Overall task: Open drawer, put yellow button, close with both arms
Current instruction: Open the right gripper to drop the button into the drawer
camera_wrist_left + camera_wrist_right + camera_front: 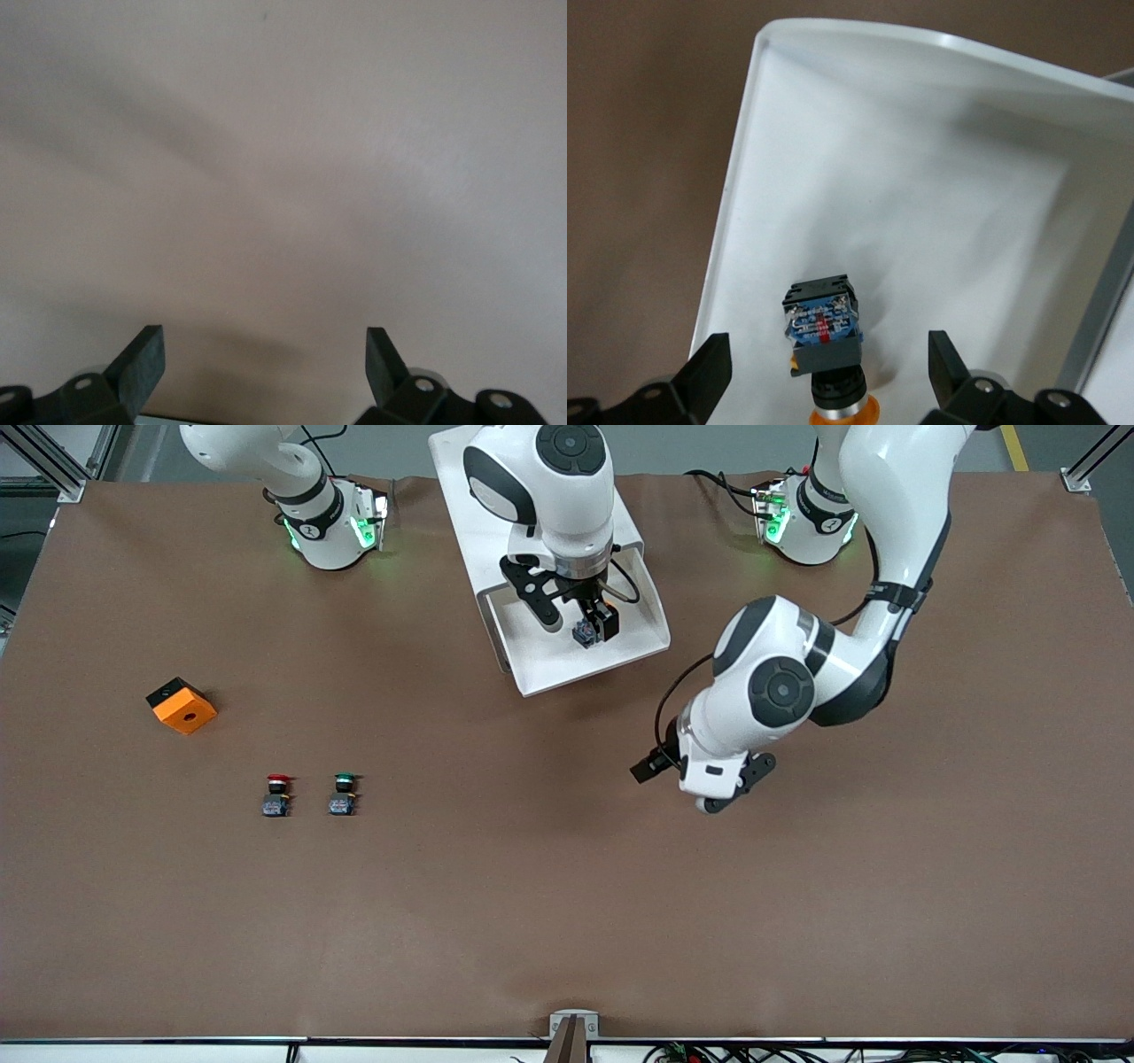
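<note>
The brown-covered desk (567, 921) fills the front view. At upper centre stands the white boxy cabinet (461, 478) with its uppermost white tray-like drawer (549, 664) pulled out toward the camera.

The right arm comes from the upper left of the frame and hangs over that drawer. The right claw (828, 367) has its fingers spread wide, gripping nothing. Between them, lying on the drawer floor, is the small yellow-capped push button (826, 341). Its black-blue body shows a blue end with a red mark and tiny pale lettering too small to read. Its yellow-orange cap sits at the bottom edge of the right wrist view.

The left arm bends in from the upper right. The left claw (266, 363) is wide open and empty over bare desk at right of centre.

At middle left sit an orange block with a black face (182, 704), a red-capped button (277, 795) and a green-capped button (343, 794) beside it.
</note>
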You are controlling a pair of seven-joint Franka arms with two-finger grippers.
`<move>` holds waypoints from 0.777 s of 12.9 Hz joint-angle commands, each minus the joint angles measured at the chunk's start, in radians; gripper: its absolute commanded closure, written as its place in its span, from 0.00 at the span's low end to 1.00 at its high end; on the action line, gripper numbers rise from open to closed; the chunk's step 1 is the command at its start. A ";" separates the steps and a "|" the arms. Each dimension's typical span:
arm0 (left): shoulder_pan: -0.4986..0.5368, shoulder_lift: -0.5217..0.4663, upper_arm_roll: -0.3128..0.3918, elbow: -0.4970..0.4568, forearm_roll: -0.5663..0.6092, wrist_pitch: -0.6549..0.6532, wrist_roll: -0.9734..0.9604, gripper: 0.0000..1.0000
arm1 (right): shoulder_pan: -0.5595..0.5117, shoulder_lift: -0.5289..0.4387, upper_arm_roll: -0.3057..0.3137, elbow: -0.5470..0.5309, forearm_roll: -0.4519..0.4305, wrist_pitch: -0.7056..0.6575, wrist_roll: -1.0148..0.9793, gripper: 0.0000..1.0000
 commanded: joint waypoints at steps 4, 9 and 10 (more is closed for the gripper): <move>0.009 -0.068 -0.115 -0.133 0.015 0.035 -0.109 0.00 | -0.134 0.008 -0.008 0.111 -0.012 -0.116 -0.355 0.00; 0.009 -0.100 -0.221 -0.178 0.015 0.034 -0.177 0.00 | -0.368 -0.035 -0.012 0.134 -0.020 -0.279 -0.884 0.00; 0.009 -0.100 -0.242 -0.181 0.015 0.032 -0.191 0.00 | -0.414 -0.047 -0.012 0.134 -0.023 -0.293 -0.978 0.00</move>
